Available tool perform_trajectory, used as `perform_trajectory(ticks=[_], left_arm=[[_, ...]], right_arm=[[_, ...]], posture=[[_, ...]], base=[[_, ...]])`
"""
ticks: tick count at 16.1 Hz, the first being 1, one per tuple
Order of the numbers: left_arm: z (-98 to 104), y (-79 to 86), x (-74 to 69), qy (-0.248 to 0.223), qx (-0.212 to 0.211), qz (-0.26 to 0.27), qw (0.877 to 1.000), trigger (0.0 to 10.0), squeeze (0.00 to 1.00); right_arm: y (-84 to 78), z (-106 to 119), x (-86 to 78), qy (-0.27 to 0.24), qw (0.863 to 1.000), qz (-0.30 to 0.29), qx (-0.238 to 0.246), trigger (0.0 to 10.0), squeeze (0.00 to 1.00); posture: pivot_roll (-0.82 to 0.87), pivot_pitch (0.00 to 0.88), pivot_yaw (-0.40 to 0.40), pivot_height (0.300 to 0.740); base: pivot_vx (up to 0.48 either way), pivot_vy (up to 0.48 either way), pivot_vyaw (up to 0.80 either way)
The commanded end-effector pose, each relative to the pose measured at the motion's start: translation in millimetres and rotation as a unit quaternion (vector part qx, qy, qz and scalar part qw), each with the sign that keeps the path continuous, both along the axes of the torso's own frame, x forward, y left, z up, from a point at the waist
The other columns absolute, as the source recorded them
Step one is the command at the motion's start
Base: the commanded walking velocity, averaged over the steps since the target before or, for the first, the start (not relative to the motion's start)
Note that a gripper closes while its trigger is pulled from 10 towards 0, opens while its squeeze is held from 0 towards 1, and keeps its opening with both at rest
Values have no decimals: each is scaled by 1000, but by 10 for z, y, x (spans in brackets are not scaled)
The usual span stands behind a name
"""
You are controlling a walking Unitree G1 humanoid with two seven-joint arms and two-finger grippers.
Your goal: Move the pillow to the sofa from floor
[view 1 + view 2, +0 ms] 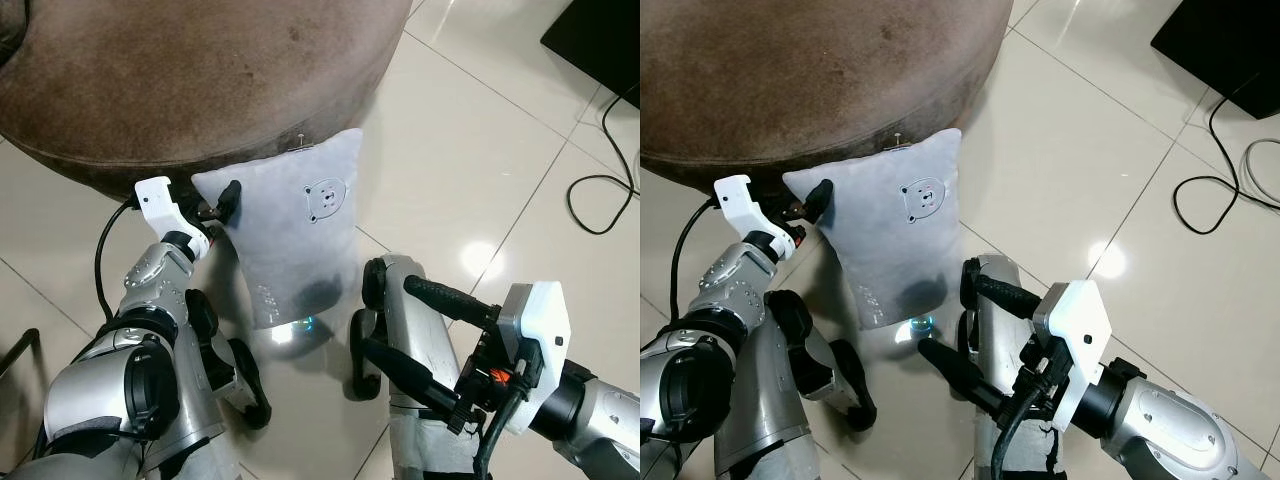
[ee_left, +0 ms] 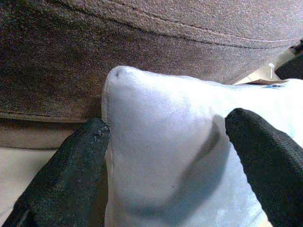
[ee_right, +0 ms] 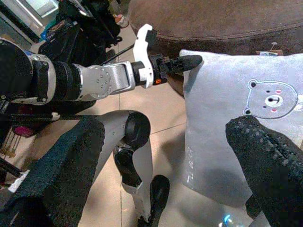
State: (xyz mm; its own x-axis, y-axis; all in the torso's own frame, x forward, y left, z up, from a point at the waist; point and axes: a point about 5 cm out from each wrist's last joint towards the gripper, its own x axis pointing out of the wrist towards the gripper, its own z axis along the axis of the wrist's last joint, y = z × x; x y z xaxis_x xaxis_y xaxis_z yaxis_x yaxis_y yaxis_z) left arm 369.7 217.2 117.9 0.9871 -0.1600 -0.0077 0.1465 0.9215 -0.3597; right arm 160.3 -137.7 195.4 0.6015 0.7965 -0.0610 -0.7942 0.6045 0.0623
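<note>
Left jaws on pillow (image 1: 297, 228) corner

Left arm is stretched forward with the left claw (image 1: 222, 203) pinched on the top corner of the pillow (image 1: 300, 235), one finger each side. Right claw (image 1: 960, 325) sits lower and off to the side, fingers spread wide, gripping nothing.

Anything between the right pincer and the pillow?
The robot's own leg: the right wrist view shows the open right pincer short of the grey bear pillow.
</note>
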Motion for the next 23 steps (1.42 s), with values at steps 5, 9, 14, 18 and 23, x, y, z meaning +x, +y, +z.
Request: perform_trajectory(ticks=[5, 9, 14, 18, 23], left_arm=[[-175, 40, -99, 30, 1, -9, 1000, 10000, 0], [-171, 59, -102, 30, 0, -8, 1000, 10000, 0], [-175, 55, -100, 33, 0, -7, 999, 10000, 0], [-174, 54, -98, 33, 0, -7, 999, 10000, 0], [-174, 54, -98, 33, 0, -7, 999, 10000, 0]], right_arm=[[62, 11, -94, 10, 1000, 9, -1, 10000, 0], [87, 15, -95, 11, 1000, 9, -1, 10000, 0], [96, -7, -54, 13, 1000, 7, -1, 10000, 0], [97, -12, -43, 14, 1000, 7, -2, 10000, 0], [97, -12, -43, 14, 1000, 7, -2, 10000, 0]], posture=[[-417, 487, -78, 496], [-411, 490, -82, 496], [-395, 487, -86, 496], [-393, 485, -88, 496], [-393, 485, -88, 496]], base=[[0, 0, 0], [0, 0, 0], [0, 0, 0], [0, 0, 0], [0, 0, 0]])
